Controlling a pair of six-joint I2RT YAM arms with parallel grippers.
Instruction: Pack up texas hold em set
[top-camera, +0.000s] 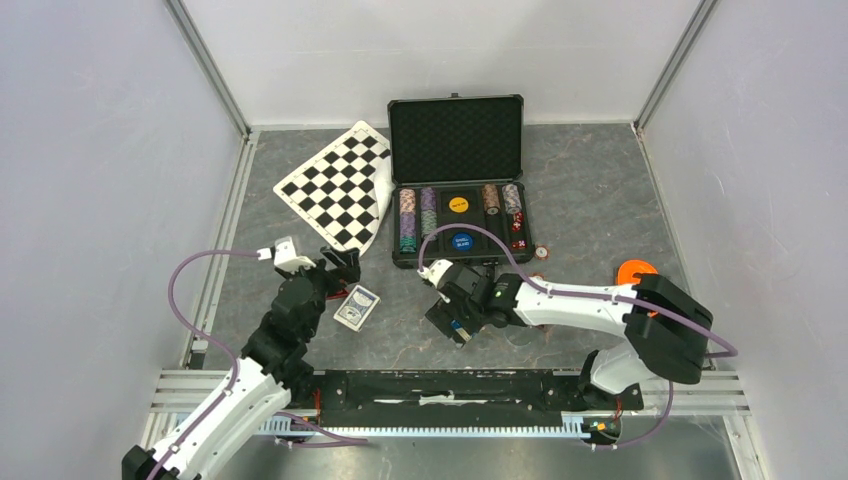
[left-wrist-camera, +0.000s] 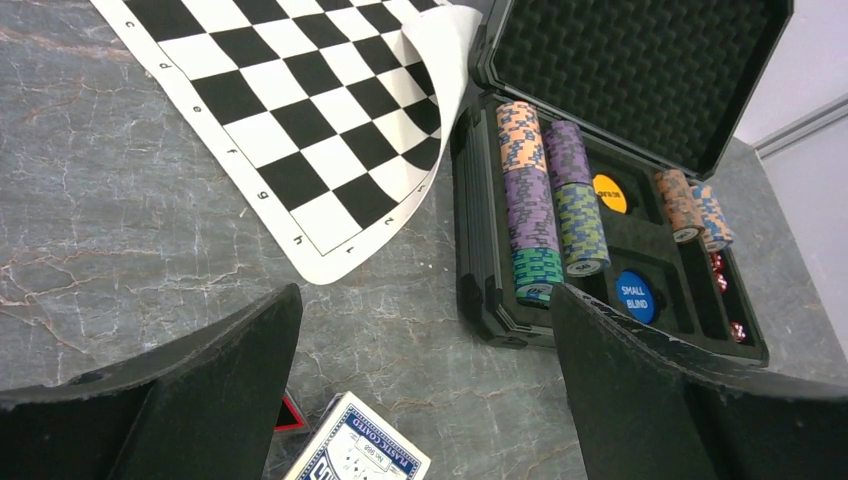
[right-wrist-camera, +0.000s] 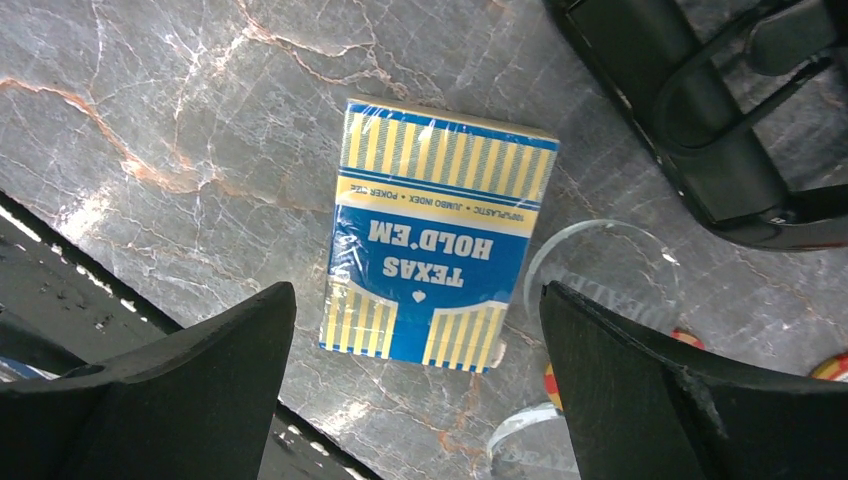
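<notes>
The black case (top-camera: 456, 140) lies open, lid up, with rows of striped chips (left-wrist-camera: 530, 215), a yellow button (left-wrist-camera: 609, 193), a blue small-blind button (left-wrist-camera: 634, 296) and red dice (top-camera: 517, 222) in its tray. A blue-and-white card deck (top-camera: 357, 307) lies flat on the table in front of the case's left end. My left gripper (left-wrist-camera: 425, 310) hangs open just above and beyond that deck (left-wrist-camera: 355, 455). My right gripper (right-wrist-camera: 418, 300) is open over a blue-and-yellow Texas Hold'em deck (right-wrist-camera: 435, 235). Clear dealer buttons (right-wrist-camera: 600, 260) lie beside it.
A checkered board (top-camera: 335, 185) lies left of the case, its edge curled up against the case side. One loose chip (top-camera: 541, 253) sits right of the case's front. An orange round object (top-camera: 632, 270) is behind the right arm. The case handle (right-wrist-camera: 700, 110) is near the right gripper.
</notes>
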